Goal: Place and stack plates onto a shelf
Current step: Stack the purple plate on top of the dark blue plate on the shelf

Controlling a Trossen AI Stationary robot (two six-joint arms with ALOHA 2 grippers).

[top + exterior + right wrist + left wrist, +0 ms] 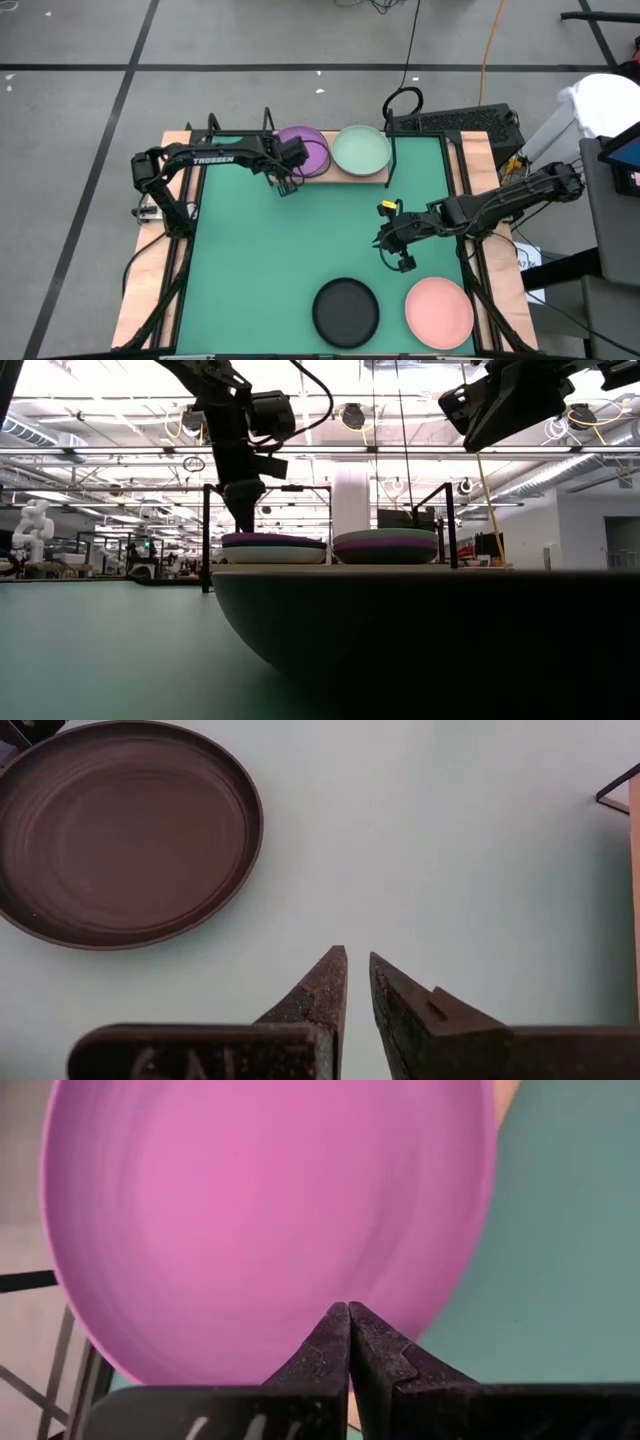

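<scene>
The shelf (pixel 345 178) stands at the table's far edge. On its left half lies a purple plate (pixel 310 150) on top of a dark one and a white one (pixel 273 555); on its right half a pale mint plate (pixel 361 150) tops a second stack (pixel 385 546). My left gripper (pixel 287 186) is shut and points steeply down at the purple plate's near left rim. A black plate (pixel 346 311) and a salmon pink plate (pixel 439 311) rest flat on the mat near the front edge. My right gripper (pixel 397 256) hovers above the mat right of centre, its fingers a narrow gap apart with nothing between them. My left gripper's shut fingertips (pixel 350 1320) stand at the purple plate's near rim (pixel 300 1365), coming from above and from the near side. Whether they touch the rim, I cannot tell. The plate lies flat on its stack.
The shelf's black wire posts (pixel 450 525) rise at its corners. A dark keyboard (pixel 452 121) and cables lie beyond the far right edge. Green mat (pixel 260 260) lies bare between the shelf and the two front plates.
</scene>
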